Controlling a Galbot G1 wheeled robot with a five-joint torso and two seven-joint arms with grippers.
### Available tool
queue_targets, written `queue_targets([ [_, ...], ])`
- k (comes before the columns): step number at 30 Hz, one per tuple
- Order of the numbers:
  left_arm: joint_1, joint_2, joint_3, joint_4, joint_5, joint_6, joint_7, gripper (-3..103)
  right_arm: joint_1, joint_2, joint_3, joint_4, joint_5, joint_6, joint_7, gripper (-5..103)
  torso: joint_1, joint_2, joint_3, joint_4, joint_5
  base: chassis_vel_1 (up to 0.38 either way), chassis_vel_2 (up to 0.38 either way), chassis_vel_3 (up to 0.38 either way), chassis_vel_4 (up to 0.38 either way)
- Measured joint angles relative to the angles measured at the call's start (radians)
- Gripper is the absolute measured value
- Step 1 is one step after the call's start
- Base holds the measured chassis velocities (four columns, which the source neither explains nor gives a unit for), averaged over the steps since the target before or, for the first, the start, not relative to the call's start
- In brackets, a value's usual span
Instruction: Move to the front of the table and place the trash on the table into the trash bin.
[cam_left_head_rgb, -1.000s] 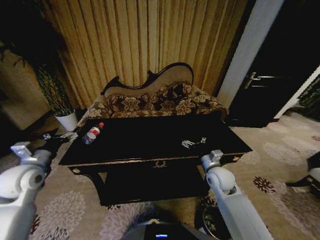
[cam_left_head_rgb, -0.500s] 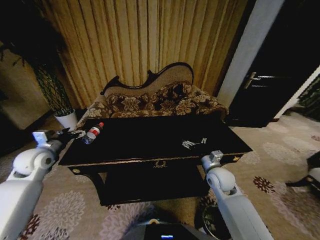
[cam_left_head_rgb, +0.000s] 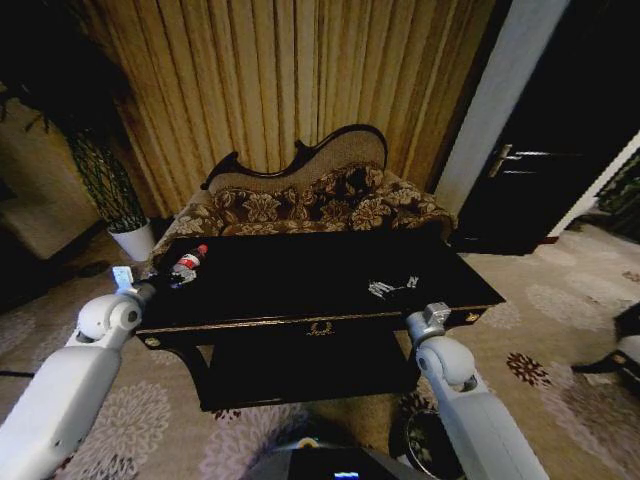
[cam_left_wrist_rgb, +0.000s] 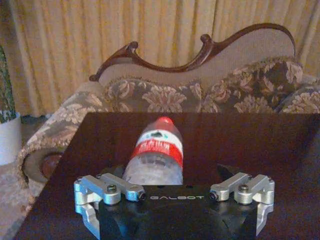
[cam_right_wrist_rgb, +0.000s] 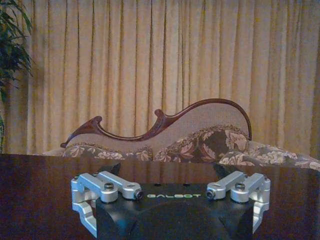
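Note:
A clear plastic bottle (cam_left_head_rgb: 186, 263) with a red cap and label, the trash, lies on the left end of the glossy black table (cam_left_head_rgb: 300, 275). In the left wrist view the bottle (cam_left_wrist_rgb: 156, 150) points cap-first toward the sofa. My left gripper (cam_left_head_rgb: 160, 283) is open at the bottle's base, its fingers spread to either side (cam_left_wrist_rgb: 174, 190). My right gripper (cam_left_head_rgb: 392, 288) hovers open over the table's right part, holding nothing (cam_right_wrist_rgb: 170, 192). The dark round trash bin (cam_left_head_rgb: 420, 445) stands on the floor at the lower right, partly hidden by my right arm.
A carved-back patterned sofa (cam_left_head_rgb: 300, 205) stands right behind the table, in front of gold curtains. A white plant pot (cam_left_head_rgb: 133, 240) sits at the far left by the table's end. A dark door (cam_left_head_rgb: 545, 170) is at the right. Patterned carpet surrounds the table.
My left arm has swung in from the left and forward, bringing its gripper up to the bottle's base. The right arm and the bottle have barely moved.

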Motion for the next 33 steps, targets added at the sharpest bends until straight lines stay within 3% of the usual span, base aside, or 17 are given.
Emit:
queue_targets([
  [18,0.047,-0.004,-0.037,-0.012,-0.001,0.024,-0.005,103,0.018,0.002,-0.023,-0.031,-0.006,0.002,0.0,100,0.0,0.0,0.0,0.0001,0.0,0.0,0.0,0.0,0.0],
  [26,0.051,-0.01,-0.037,-0.026,-0.004,0.024,-0.016,78,0.017,0.002,-0.02,-0.033,-0.006,0.002,0.0,100,0.0,0.0,0.0,0.0,-0.0001,0.0,0.0,0.0,0.0],
  [29,0.057,-0.011,-0.04,-0.03,-0.004,0.022,-0.016,62,0.016,0.002,-0.019,-0.034,-0.006,0.002,0.0,100,0.0,0.0,0.0,0.0,0.0,0.0,0.0,0.0,0.0],
  [33,0.063,-0.012,-0.045,-0.034,-0.004,0.019,-0.016,55,0.016,0.001,-0.018,-0.035,-0.005,0.002,0.0,100,0.0,0.0,0.0,0.0,0.0,0.0,0.0,0.0,0.0],
])
